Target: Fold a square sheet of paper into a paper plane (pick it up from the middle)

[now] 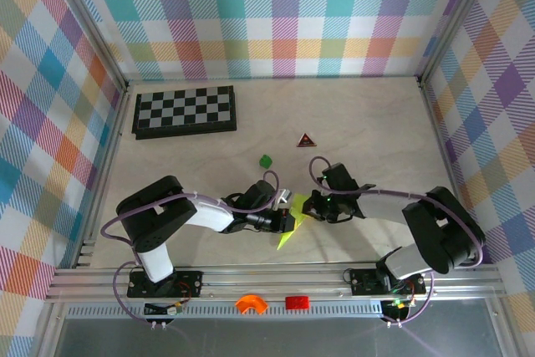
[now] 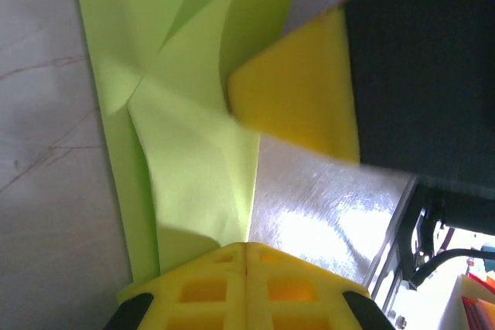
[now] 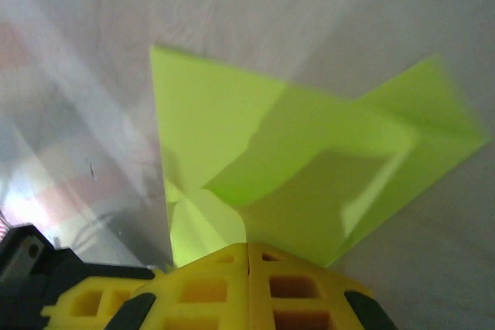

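1. Pastel plaid cloth walls close in a pale wooden table [image 1: 384, 123]. At its far left lies a flat black-and-grey chequered board [image 1: 185, 112], the landmark for all that follows.

2. Nearer the arm bases than the board and to its right is the lime yellow-green paper plane [image 1: 292, 221], a pointed, folded sheet whose tip points away from the board.

3. Progress, as I judge it: the folding is well along. The left wrist view shows the paper plane [image 2: 186, 160] with several creases and overlapping flaps. The right wrist view shows the paper plane [image 3: 294, 168] with layered triangular panels, not a flat square.

4. Left to do, by my reading: the flaps look loose and spread, so the dart wants pressing flatter and narrower. Then it must be picked up from the middle.

5. The left claw [image 1: 287, 220] meets the sheet on its board-facing side. Its yellow pads [image 2: 246, 284] are pressed together, jaws closed, with the paper running up to their tips.

6. The right claw [image 1: 308, 206] comes in from the side away from the board, its jaws likewise closed [image 3: 247, 284], tips at the sheet's edge.

7. I cannot tell whether either claw pinches the paper or only presses on it.
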`<action>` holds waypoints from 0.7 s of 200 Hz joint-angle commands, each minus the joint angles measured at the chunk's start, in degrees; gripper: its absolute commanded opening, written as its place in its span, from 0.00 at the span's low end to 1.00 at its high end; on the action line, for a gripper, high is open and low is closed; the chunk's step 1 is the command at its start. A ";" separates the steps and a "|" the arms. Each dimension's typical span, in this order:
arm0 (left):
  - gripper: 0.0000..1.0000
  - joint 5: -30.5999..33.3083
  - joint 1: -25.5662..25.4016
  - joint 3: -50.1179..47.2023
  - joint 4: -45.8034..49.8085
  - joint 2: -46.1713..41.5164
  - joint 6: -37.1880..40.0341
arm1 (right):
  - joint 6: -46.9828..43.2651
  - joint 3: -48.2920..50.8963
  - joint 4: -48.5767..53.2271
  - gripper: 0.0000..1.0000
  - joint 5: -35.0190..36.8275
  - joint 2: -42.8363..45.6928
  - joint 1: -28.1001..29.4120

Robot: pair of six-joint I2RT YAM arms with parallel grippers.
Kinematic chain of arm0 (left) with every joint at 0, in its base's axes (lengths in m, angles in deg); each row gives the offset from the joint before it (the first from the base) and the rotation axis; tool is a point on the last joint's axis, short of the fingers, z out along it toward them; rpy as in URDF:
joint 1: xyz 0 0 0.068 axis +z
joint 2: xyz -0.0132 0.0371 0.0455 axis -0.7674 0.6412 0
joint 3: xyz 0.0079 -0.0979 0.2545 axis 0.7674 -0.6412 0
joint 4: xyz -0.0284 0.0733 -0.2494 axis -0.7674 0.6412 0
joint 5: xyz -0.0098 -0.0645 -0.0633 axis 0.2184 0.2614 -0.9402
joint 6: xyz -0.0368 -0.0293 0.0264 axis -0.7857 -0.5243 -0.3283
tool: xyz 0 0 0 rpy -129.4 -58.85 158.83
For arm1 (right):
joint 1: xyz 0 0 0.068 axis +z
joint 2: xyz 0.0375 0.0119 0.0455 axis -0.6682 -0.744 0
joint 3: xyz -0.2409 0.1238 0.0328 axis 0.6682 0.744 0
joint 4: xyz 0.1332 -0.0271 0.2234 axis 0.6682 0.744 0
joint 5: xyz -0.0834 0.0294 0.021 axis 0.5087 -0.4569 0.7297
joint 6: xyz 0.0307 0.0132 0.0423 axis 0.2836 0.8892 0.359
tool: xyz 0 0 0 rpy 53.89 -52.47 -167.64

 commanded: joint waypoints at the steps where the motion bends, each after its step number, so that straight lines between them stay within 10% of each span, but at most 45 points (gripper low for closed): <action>1: 0.00 1.15 -0.06 -3.08 10.27 3.93 0.11 | -2.29 0.99 -0.76 0.00 1.44 -1.74 -5.07; 140: 0.00 1.22 -0.03 -3.76 10.64 4.32 0.14 | -5.72 -3.28 1.98 0.01 0.65 -5.91 -18.32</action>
